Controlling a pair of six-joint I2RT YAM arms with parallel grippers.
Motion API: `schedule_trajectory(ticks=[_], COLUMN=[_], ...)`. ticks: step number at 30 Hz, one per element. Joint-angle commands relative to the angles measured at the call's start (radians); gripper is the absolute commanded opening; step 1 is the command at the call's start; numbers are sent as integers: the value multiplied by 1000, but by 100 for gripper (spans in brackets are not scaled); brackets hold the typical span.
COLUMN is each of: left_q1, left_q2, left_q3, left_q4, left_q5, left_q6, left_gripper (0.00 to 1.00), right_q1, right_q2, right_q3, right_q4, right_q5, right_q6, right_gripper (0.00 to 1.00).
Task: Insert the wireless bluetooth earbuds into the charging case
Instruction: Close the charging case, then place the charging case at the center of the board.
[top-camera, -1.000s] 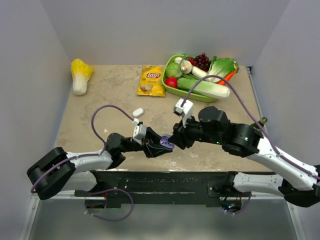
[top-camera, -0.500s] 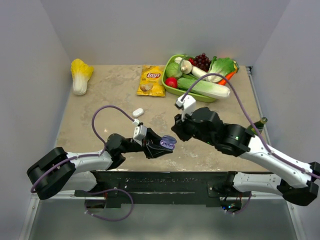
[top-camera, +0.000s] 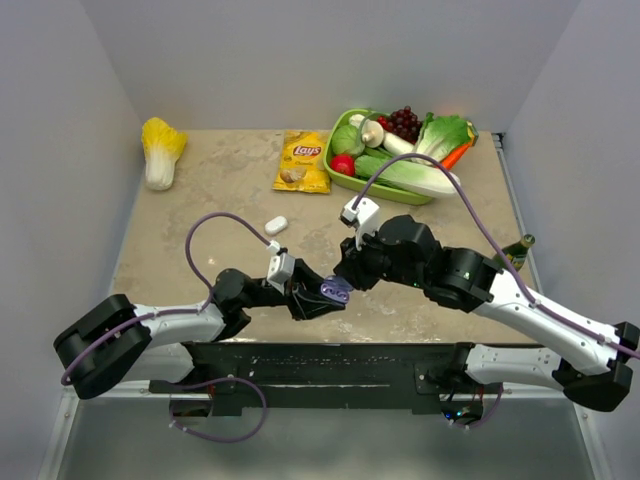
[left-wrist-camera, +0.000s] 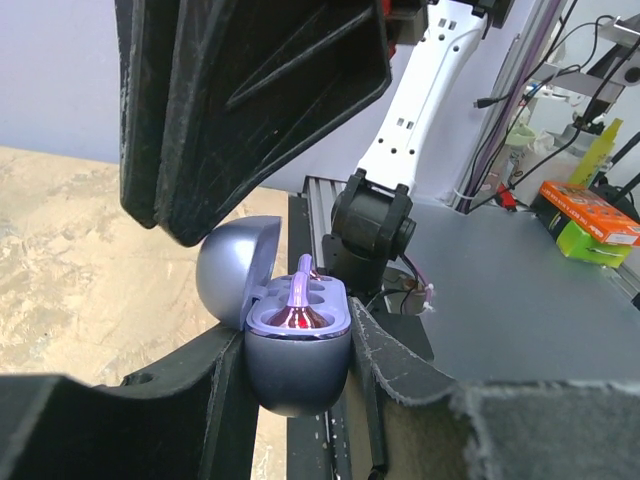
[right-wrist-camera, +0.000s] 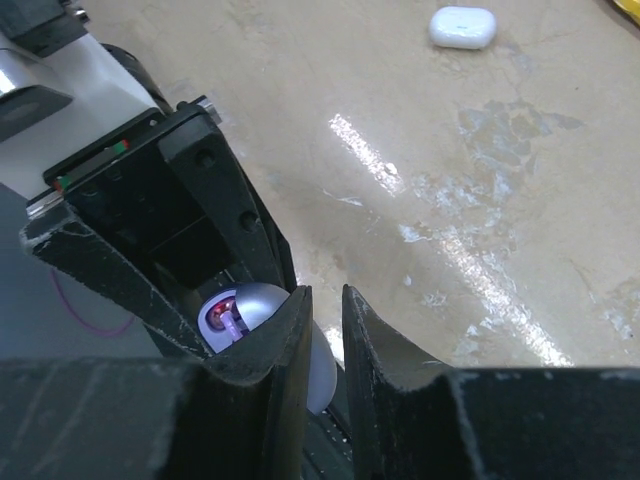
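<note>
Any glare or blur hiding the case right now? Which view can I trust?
Right wrist: bright glare streaks on the table, own fingers dark and soft, charging case mostly hidden. Left wrist: case sharp, reddish glint on the earbud in it. Top external: even light, case tiny.

Top view: hanging above and behind the arm bases, looking down toward 12 o'clock, taking in the whole table (top-camera: 200, 190).
Left wrist: looking toward 4 o'clock, sitting very close to the case (left-wrist-camera: 297, 345).
Right wrist: looking down toward 10 o'clock, close above the case.
Shared: all three are showing the case; top and right wrist are both catching the white pod (top-camera: 277, 224).
</note>
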Motion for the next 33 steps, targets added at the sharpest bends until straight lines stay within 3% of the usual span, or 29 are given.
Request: schedule_trajectory(ticks=[1,8,11,12,15,16,20,26,33], left_q1=[0,0,0,0,1,1,24,142,240], left_q2=[-21,-32,-39,-42,-9,11,184,385,525], left_q3=[-2,-6,-6,-5,49,72,211,258,359], left_q4=[563,557,502,466,210,48,-268,-228,-349], left_q5=[-44,-70,-110,-136,-291,-367,-447,-426,-481], left_q6=[38,47,53,55,18,-4,-183,-312,-307], left_gripper=[0,0,0,0,0,0,0,0,0], right_q1=[4,4,4,4,2,4,4,4,2], right_q2=[1,-13,-57,-115,-219,-265,-283,-316,-338], right_q3=[9,-14,-20,-36,-180,-256,-378,-465,-546], right_q4=[8,10,11,22,153,189,272,286,330], right_q5=[-126,-125,84,280,429,458,541,578,601], right_q6=[-14,-11,44,96,141,147,200,251,299], right_gripper=[24,24,29,32,36,37,39,47,58])
